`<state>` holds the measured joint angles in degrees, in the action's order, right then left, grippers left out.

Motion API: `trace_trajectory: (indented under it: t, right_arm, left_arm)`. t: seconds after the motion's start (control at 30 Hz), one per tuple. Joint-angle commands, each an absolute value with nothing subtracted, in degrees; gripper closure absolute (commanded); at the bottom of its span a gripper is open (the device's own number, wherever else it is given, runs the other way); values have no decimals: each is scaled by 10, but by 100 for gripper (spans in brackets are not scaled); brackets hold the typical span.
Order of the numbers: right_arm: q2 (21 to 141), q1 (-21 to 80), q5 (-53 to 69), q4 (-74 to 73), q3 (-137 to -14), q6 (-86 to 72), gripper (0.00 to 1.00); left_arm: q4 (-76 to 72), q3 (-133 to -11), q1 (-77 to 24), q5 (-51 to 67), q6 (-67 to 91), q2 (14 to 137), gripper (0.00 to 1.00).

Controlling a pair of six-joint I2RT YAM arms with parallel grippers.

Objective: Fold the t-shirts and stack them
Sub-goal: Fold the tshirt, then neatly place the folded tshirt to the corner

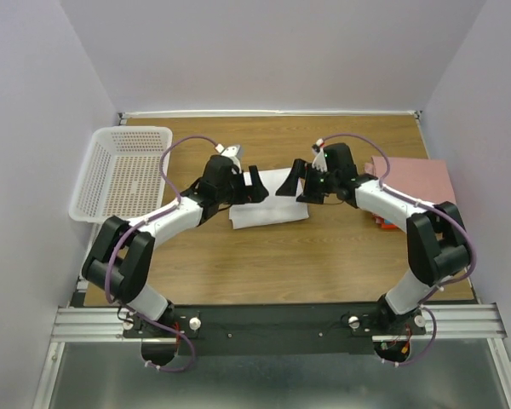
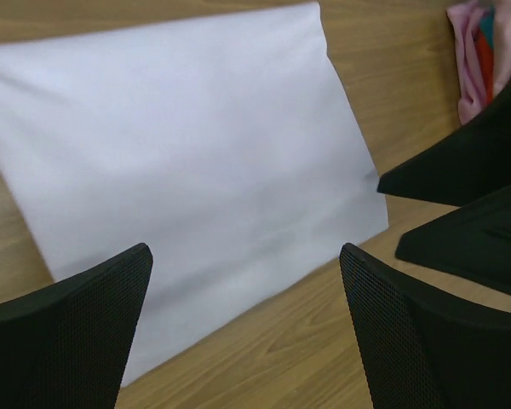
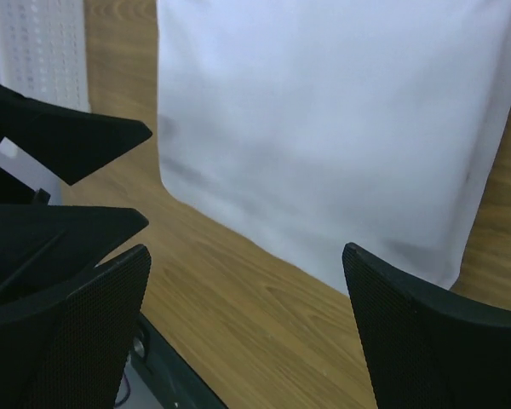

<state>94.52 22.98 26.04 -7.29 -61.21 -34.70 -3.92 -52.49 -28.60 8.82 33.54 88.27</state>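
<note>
- Smooth white folded cloth t-shirt (image 1: 268,211), rectangular, flat on woodgrain bench (image 1: 264,264).
- Left hand (image 1: 257,186) and right hand (image 1: 294,183), both spread, above it.
- Dusty pink folded shirt (image 1: 413,179), 3 o'clock.

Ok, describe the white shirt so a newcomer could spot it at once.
On the wooden table, a white basket sits far left and a pink folded shirt at the right. Between them, under the left end effector and right end effector, both open, lies the white t-shirt. It is the only plain white cloth, folded into a flat rectangle.
</note>
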Motion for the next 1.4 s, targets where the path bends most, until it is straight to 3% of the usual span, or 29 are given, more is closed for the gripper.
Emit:
trace_trajectory:
  t: [0.0, 0.23, 0.5, 0.87, 1.07, 1.37]
  right_arm:
    - [961, 230, 307, 13, -554, -386, 0]
    - [986, 229, 240, 21, -472, -391, 0]
    - [911, 229, 194, 14, -383, -374, 0]
    - [737, 230, 75, -111, -421, -284, 0]
    - [818, 230, 59, -139, -515, -251, 0]
    - [995, 239, 23, -163, -642, -225, 6]
  left_arm:
    - [-83, -491, -292, 136, 359, 907, 2]
    - [-118, -422, -294, 133, 371, 917, 2]
    - [-118, -344, -294, 102, 377, 870, 2]
    - [46, -359, -293, -81, 381, 584, 2]
    - [118, -359, -291, -192, 431, 474, 2]
    - [82, -314, -289, -194, 445, 402, 2]
